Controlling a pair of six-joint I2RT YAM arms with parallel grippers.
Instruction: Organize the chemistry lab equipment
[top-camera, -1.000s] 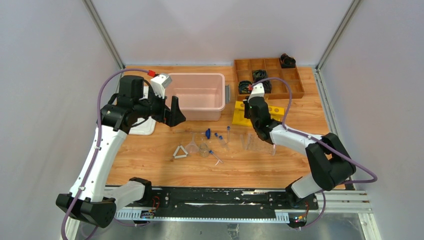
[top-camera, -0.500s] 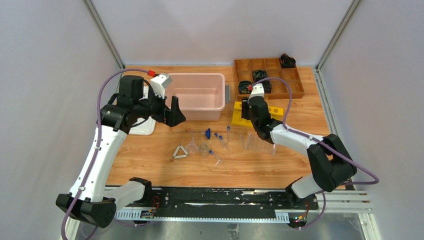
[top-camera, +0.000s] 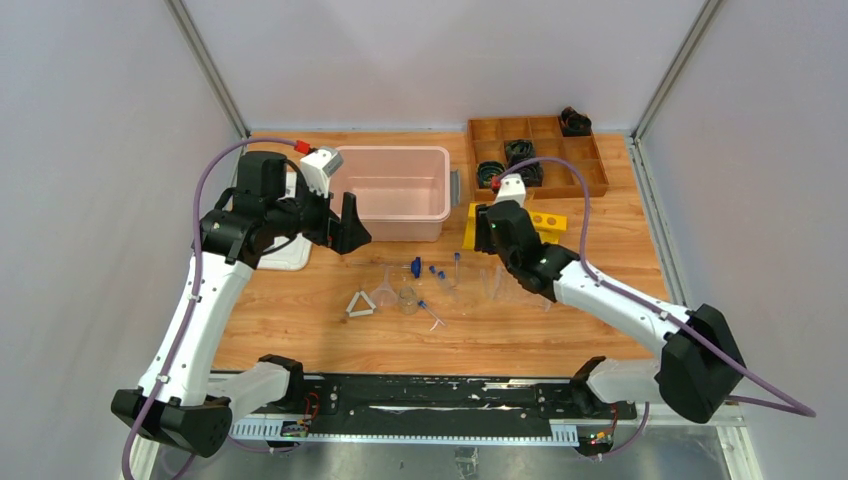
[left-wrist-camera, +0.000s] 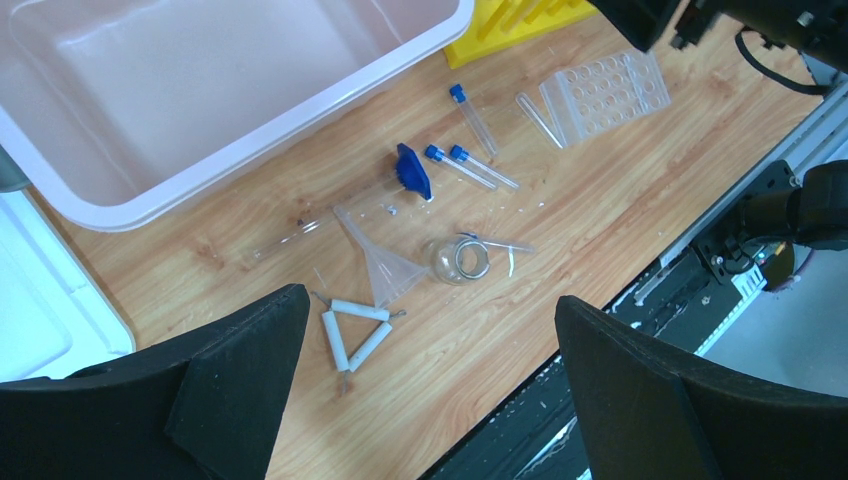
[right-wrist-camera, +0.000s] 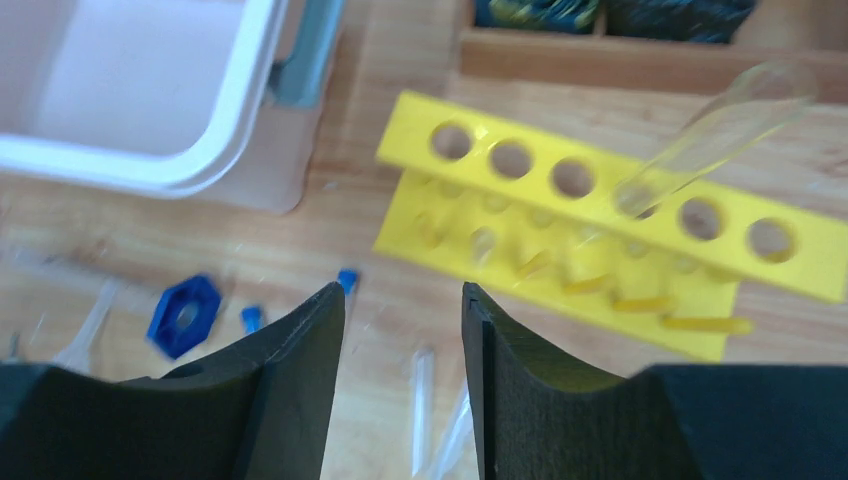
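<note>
Left gripper (left-wrist-camera: 430, 305) wide open, empty. Right gripper (right-wrist-camera: 402, 295) parted, empty; clear tube (right-wrist-camera: 720, 130) leans in yellow rack (right-wrist-camera: 736, 250) at 2 o'clock

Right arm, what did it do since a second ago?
The right arm swung its elbow out to the near right, and its end effector drew back from the yellow plastic rack, fingers apart, leaving a clear tube leaning in a hole. The left arm and everything else stayed put.

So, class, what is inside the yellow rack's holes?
One clear tube leans in a hole of the yellow rack; the other top holes look empty. The lower tier is blurred.
</note>
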